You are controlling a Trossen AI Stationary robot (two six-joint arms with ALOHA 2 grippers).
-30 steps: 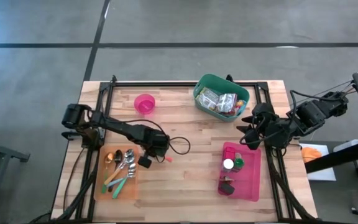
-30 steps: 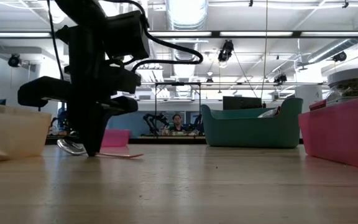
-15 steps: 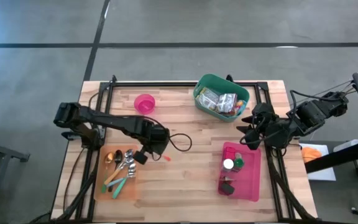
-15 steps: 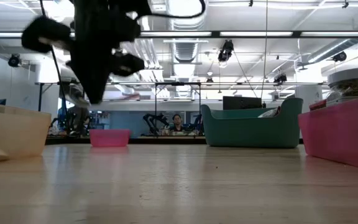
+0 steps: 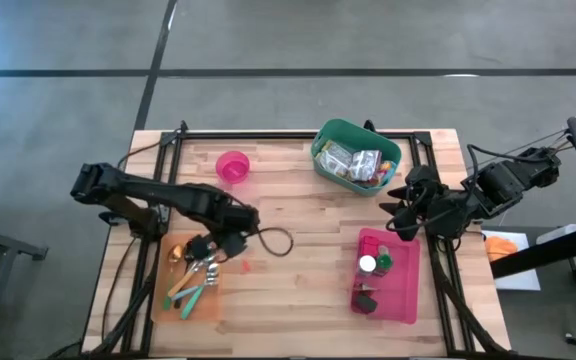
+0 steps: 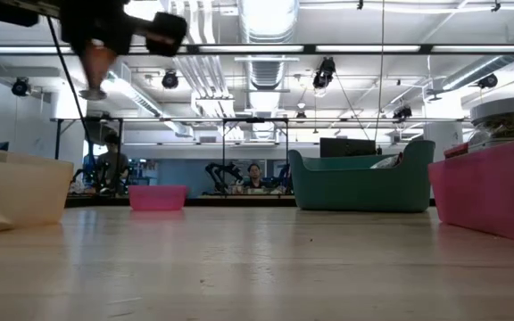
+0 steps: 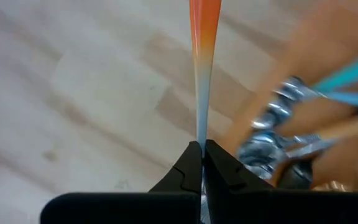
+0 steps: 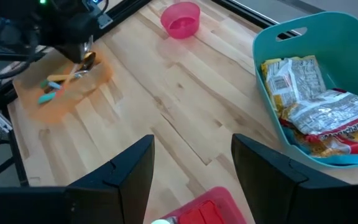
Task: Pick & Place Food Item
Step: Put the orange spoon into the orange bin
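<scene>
Orange-handled spoon (image 7: 204, 37), thin, light and probably slippery, sits pinched at its narrow end between my left gripper (image 7: 202, 163) fingers, above the utensil tray (image 5: 165, 300) at eight o'clock of the table.

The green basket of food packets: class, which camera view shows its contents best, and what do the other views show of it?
The right wrist view shows the green basket best: it is close, and its packets' wrappers are plain. The high view shows it whole but small, near the table's far edge. The low view shows only its side wall, with a little of the contents above the rim. The left wrist view misses it.
</scene>
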